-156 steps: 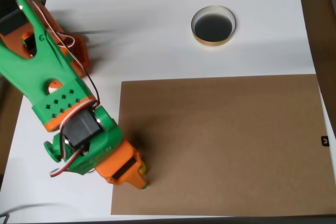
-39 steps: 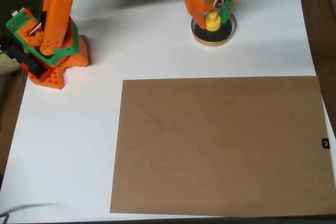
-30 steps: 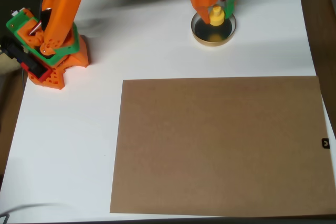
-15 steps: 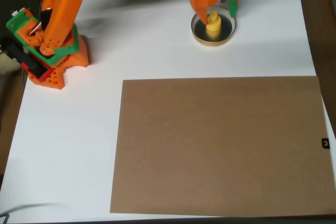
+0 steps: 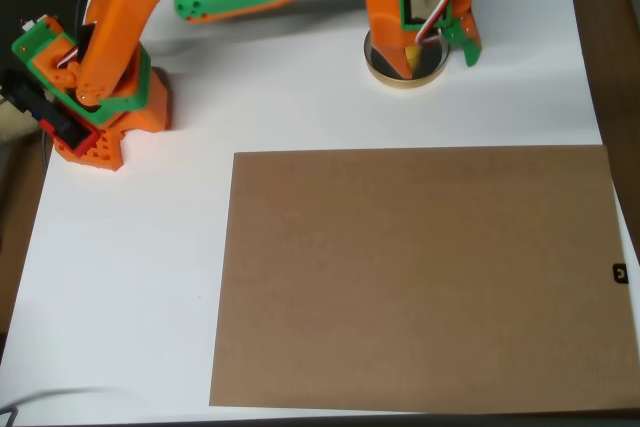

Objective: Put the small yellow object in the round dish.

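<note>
Hovering over round dish (image 5: 407, 74), claw (image 5: 438, 55) partly open; small yellow object (image 5: 414, 54) peeking inside dish beneath claw, on white table (image 5: 300, 97).

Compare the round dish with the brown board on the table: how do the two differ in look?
The round dish is circular with a tan rim; the brown board is a flat rectangle. The dish is far smaller than the board. The end effector partly covers the dish, while the board lies uncovered. Both rest on the white table.
</note>
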